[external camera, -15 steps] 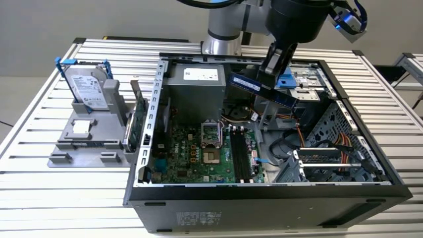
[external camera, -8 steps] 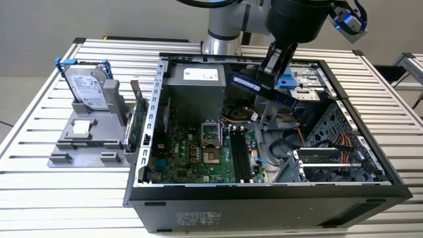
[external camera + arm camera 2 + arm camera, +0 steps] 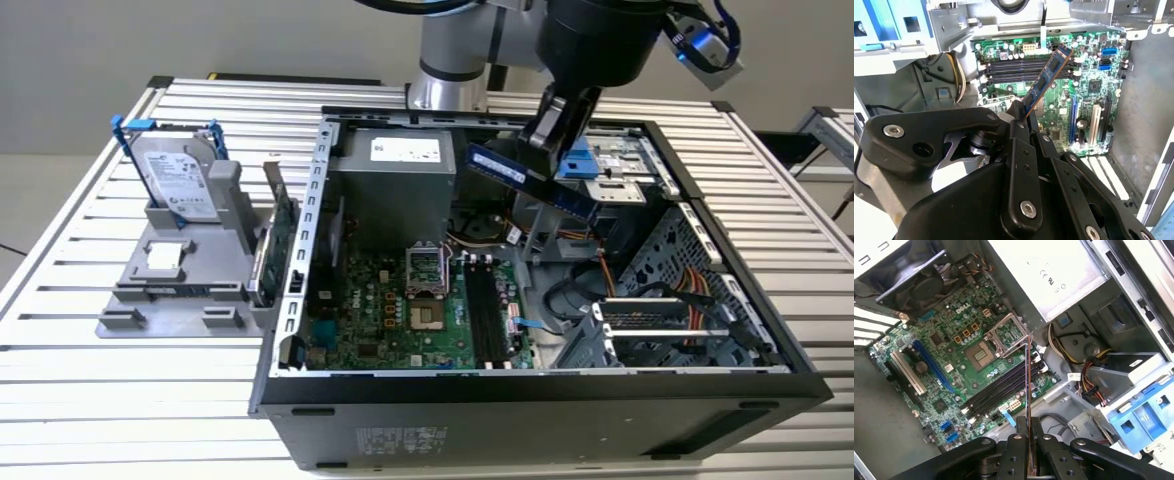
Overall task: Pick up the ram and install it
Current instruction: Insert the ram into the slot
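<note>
Gripper (image 3: 1021, 112): black jointed metal links, closest to the lens in both wrist views, fingers clenched on the middle of the ram (image 3: 1049, 75).
Ram: a slim flat stick held in the air, tilted, above the open case (image 3: 534, 420) toward its far right in the exterior view, clear of the slots.
Second wrist view: the stick's blue face with dark chips.
First wrist view: the same stick (image 3: 1027, 385) seen edge-on, a thin line.
Slots (image 3: 999, 387): long, black, parallel, on the green motherboard (image 3: 954, 365).
Exterior view: a shiny silver hard drive (image 3: 180, 175) leans in a grey stand (image 3: 174, 270) at the exterior view's left, on the ribbed metal table (image 3: 80, 380).
</note>
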Tool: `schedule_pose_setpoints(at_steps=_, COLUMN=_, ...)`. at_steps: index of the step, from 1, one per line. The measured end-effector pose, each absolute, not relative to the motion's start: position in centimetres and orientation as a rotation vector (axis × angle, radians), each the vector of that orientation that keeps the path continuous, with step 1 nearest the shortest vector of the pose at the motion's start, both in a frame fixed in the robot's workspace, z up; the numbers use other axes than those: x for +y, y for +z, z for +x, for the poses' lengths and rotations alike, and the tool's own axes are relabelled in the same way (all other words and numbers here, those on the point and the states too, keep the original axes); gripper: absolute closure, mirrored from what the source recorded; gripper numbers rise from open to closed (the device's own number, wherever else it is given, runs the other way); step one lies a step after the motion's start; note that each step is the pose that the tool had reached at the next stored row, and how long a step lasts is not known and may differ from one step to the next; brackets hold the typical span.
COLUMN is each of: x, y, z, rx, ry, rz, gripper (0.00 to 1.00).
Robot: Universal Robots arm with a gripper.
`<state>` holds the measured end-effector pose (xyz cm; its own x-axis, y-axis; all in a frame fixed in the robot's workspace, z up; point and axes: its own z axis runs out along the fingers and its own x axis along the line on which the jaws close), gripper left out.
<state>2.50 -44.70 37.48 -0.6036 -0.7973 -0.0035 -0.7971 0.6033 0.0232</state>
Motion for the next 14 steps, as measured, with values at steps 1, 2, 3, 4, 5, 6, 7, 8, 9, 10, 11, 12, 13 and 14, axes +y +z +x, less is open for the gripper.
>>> schedule_pose_setpoints(at_steps=1, x=-44.70, y=37.48, z=2.49, rx=-2.812, ry=-0.035, rz=1.384, gripper=1.00)
schedule_pose_setpoints(at_steps=2, x=-44.70, y=37.48, z=2.50, rx=-2.818, ry=-0.035, rz=1.372, gripper=1.00)
schedule_pose_setpoints(at_steps=3, x=-44.70, y=37.48, z=2.50, rx=-2.823, ry=-0.035, rz=1.362, gripper=1.00)
schedule_pose_setpoints(at_steps=4, x=-44.70, y=37.48, z=2.50, rx=-2.828, ry=-0.035, rz=1.352, gripper=1.00)
schedule_pose_setpoints(at_steps=5, x=-44.70, y=37.48, z=2.50, rx=-2.833, ry=-0.035, rz=1.342, gripper=1.00)
schedule_pose_setpoints(at_steps=6, x=-44.71, y=37.48, z=2.50, rx=-2.838, ry=-0.035, rz=1.332, gripper=1.00)
schedule_pose_setpoints(at_steps=7, x=-44.70, y=37.48, z=2.50, rx=-2.842, ry=-0.035, rz=1.322, gripper=1.00)
schedule_pose_setpoints(at_steps=8, x=-44.70, y=37.48, z=2.50, rx=-2.846, ry=-0.035, rz=1.314, gripper=1.00)
schedule_pose_setpoints(at_steps=9, x=-44.70, y=37.48, z=2.50, rx=-2.851, ry=-0.035, rz=1.303, gripper=1.00)
schedule_pose_setpoints(at_steps=10, x=-44.70, y=37.48, z=2.50, rx=-2.856, ry=-0.035, rz=1.293, gripper=1.00)
schedule_pose_setpoints(at_steps=11, x=-44.70, y=37.48, z=2.50, rx=-2.860, ry=-0.035, rz=1.284, gripper=1.00)
schedule_pose_setpoints(at_steps=12, x=-44.70, y=37.48, z=2.50, rx=-2.864, ry=-0.035, rz=1.276, gripper=1.00)
schedule_pose_setpoints(at_steps=13, x=-44.70, y=37.48, z=2.50, rx=-2.868, ry=-0.035, rz=1.267, gripper=1.00)
schedule_pose_setpoints(at_steps=14, x=-44.70, y=37.48, z=2.50, rx=-2.872, ry=-0.036, rz=1.258, gripper=1.00)
